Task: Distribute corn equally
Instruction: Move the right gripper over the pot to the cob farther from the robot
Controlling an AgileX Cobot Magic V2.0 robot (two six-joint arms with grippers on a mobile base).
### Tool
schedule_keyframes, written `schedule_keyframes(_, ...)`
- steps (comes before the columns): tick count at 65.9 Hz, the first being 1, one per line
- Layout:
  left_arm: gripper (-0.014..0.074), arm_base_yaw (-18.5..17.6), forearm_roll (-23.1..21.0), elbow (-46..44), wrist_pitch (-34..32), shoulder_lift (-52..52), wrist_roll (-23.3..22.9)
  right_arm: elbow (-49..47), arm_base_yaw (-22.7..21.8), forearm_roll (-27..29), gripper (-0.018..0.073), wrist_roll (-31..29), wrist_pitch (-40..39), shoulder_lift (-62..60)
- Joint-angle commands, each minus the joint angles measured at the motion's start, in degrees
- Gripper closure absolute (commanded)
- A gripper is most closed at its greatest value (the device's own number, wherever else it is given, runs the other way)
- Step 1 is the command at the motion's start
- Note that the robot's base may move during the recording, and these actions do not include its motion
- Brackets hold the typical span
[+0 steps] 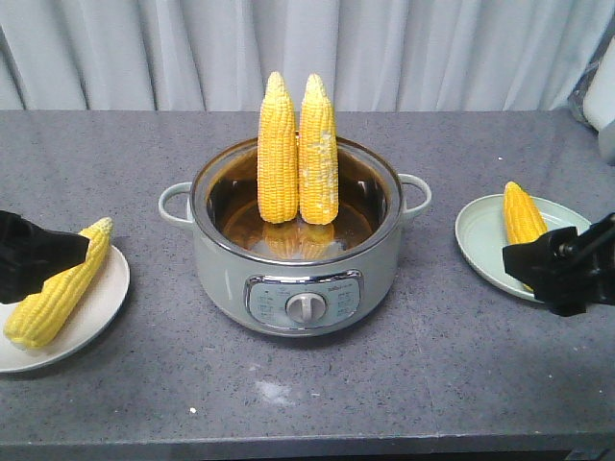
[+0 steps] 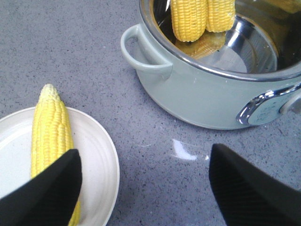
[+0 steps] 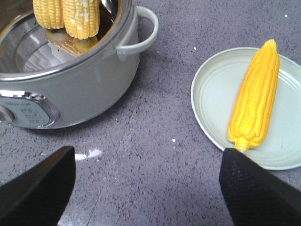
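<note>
A grey speckled counter [image 1: 432, 384] runs in front of a pale curtain [image 1: 115, 48]. At its middle sits a pale green electric pot [image 1: 216, 264], open-topped, with a steel rim, a handle on each side and a dial [image 1: 307, 307] on the near wall.

Two cobs stand upright inside the pot, tips up, side by side and touching. They rise well above the rim and mirror in the shiny bottom. The left pot cob [image 1: 278, 149] is even yellow. The right pot cob [image 1: 318, 154] has whitish patches.

Left of the pot, apart from it, lies a white plate [image 1: 101, 298]. The white-plate cob [image 1: 58, 288] lies slanted on it, its pale tip towards the pot.

The left gripper [image 2: 146, 188] hangs over the plate's near side with its jaws spread wide, holding nothing. One black finger [image 2: 47, 188] overlaps the cob's lower end; I cannot tell whether it touches.

Right of the pot, apart from it, lies a green plate [image 1: 480, 230]. The green-plate cob [image 1: 522, 216], a deeper yellow, lies on it with its tip away from me.

The right gripper [image 3: 146, 188] is also spread wide and holds nothing. One finger [image 3: 258, 188] sits just by the cob's stub end.

A small pale smear [image 1: 272, 389] marks the counter in front of the pot.
</note>
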Motion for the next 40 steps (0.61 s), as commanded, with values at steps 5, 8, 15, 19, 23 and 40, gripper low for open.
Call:
schedule_keyframes(5, 0.0052, 0.14, -2.10, -1.38, -3.34, -0.99, 0.07, -5.91, 0.09, 0.42, -0.0045, -1.84, -4.06, 3.51)
schedule_keyframes(8, 0.0052, 0.14, -2.10, -1.38, -3.39, -0.99, 0.07, -7.42, 0.09, 0.66, -0.0041, -2.22, -4.06, 4.77)
schedule_keyframes(15, 0.0052, 0.14, -2.10, -1.38, -3.39, -0.99, 0.07, -11.23, 0.09, 2.56, -0.0033, -3.96, -4.00, 8.36)
schedule_keyframes(19, 0.0052, 0.14, -2.10, -1.38, -3.39, -0.99, 0.07, -13.35, 0.09, 4.55, -0.0032, -5.59, -4.00, 10.60)
schedule_keyframes(23, 0.0052, 0.14, -2.10, -1.38, -3.39, -0.99, 0.07, -15.58, 0.09, 6.84, -0.0032, -8.20, -3.89, 13.09)
schedule_keyframes(40, 0.0052, 0.14, -2.10, -1.38, -3.39, -0.99, 0.07, -26.76, 0.03, 13.91, -0.0032, -12.93, -2.09, 24.87)
